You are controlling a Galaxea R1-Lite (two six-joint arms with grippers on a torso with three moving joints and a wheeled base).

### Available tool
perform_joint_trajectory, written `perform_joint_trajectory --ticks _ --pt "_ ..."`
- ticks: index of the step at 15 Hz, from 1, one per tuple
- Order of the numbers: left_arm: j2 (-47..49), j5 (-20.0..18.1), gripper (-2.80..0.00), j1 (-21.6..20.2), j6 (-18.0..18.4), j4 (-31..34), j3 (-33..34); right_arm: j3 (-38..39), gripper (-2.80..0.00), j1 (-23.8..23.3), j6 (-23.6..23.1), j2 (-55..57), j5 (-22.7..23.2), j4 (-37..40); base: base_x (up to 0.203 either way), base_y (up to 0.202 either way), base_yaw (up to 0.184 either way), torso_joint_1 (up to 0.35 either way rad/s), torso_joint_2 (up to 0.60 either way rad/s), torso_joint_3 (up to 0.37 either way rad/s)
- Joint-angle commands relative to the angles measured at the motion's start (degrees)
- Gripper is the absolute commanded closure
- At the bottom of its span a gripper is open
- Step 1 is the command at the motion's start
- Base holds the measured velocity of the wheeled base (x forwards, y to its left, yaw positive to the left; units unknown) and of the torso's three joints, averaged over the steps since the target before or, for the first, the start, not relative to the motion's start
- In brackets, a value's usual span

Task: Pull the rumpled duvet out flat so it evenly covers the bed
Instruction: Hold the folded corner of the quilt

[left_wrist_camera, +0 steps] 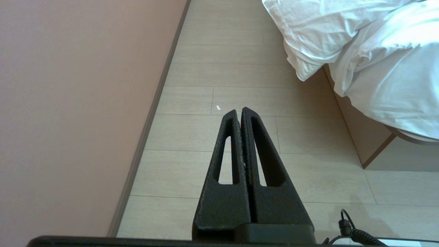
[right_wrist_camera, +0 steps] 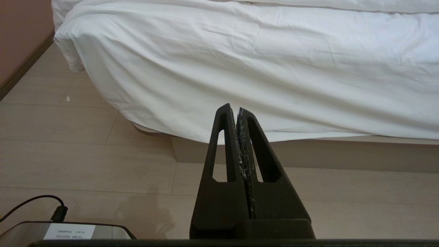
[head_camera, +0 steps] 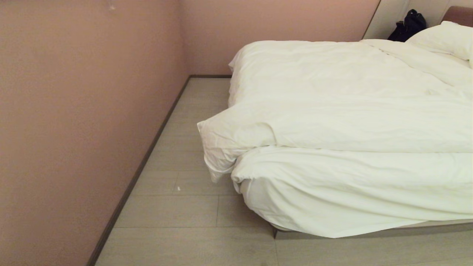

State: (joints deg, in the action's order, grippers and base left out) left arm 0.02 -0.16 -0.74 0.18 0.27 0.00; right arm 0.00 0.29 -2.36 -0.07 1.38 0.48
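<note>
White duvet lies rumpled on the bed, well apart from both grippers' pressed-together fingers.

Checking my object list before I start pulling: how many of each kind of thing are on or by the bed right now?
Duvet: 1
Pillow: 1
Dark bag: 1
Bed: 1
Claws, both shut and clear of the linen: 2, left claw, right claw
Total: 6

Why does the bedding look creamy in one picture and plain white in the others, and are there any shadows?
Head view: warm light tints the duvet cream, with soft shading under its folded corner. Left wrist view: cooler, whiter linen; the shut left claw is sharp. Right wrist view: white linen again; the shut right claw is sharp, and a faint shadow lies on the floor near the camera.
</note>
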Motion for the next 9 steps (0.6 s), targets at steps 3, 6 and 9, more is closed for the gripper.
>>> perform_joint_trajectory --ticks 3,6,9 --pt "0.0 0.0 0.0 0.0 -0.1 0.0 0.0 0.0 0.0 0.0 0.0 0.1 0.0 0.0 0.0 0.0 0.0 0.0 0.0 0.0" --pt "0.0 -0.3 0.0 0.0 0.1 0.0 0.0 0.0 0.0 0.1 0.0 0.1 0.0 0.0 0.0 0.0 0.0 0.0 0.0 0.0" --pt "0.0 -0.3 0.0 0.0 0.1 0.0 0.0 0.0 0.0 0.1 -0.1 0.1 0.0 0.0 0.0 0.0 0.0 0.0 0.0 0.0"
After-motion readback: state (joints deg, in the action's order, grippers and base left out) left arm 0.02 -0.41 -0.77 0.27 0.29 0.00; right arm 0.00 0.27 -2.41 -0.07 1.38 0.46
